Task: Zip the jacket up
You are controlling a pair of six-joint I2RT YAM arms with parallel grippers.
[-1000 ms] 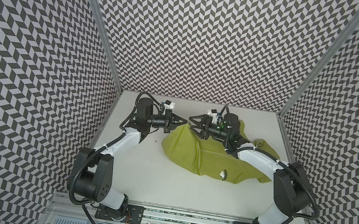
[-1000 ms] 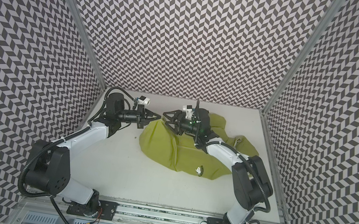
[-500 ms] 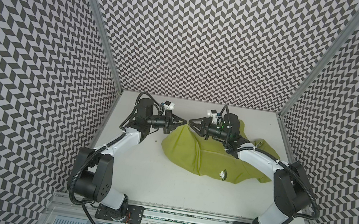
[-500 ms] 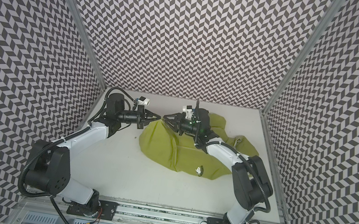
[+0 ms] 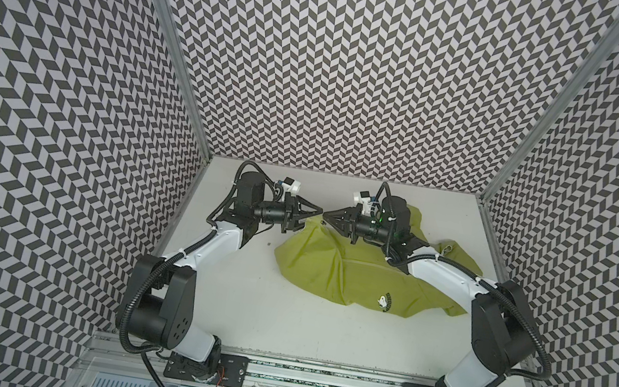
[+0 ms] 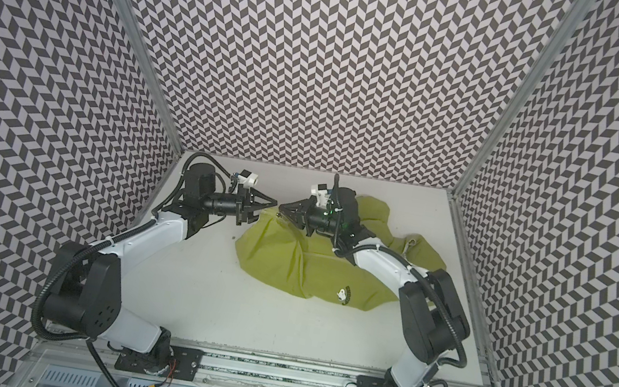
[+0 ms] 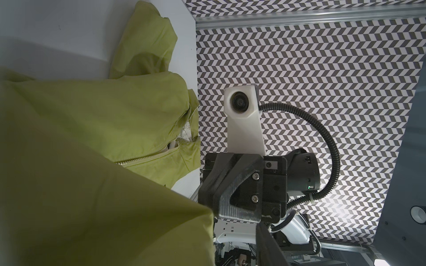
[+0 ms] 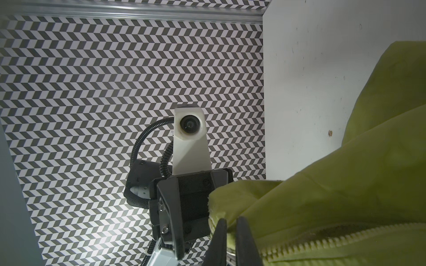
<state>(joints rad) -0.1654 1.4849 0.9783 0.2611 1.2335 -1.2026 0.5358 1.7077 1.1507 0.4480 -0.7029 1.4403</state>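
**Q:** Where on the table [image 5: 278, 324] do we find the garment?

**A:** We find the jacket [image 5: 354, 269] crumpled on the far right part of the table. Its long axis runs from a raised corner near the middle out toward the table's right edge. The emblem [image 5: 383, 300] faces up on the near side, and both top views agree.

**Q:** Which arm do we take to be nearer?

**A:** Both are equally near, since the grippers meet nose to nose at that raised corner. The right gripper [image 5: 327, 219] reaches over the garment, so nearly all the cloth lies behind and beneath it. The left gripper [image 5: 317, 215] comes in from the bare side, with the whole jacket ahead of it.

**Q:** And the grips?

**A:** In the right wrist view we see the right gripper's fingers [image 8: 221, 239] drawn almost together, with a fold of green hem pinched between them. The left gripper's jaws stand partly open, but we cannot tell whether it has the corner, because cloth hides its tips in the left wrist view.

**Q:** What does the coming move turn on?

**A:** In our judgement it turns on the zipper [image 8: 322, 241]. Its teeth run away from the pinched hem toward the right side of the table, so any pull should follow that line while one gripper anchors the hem. We cannot make out the slider
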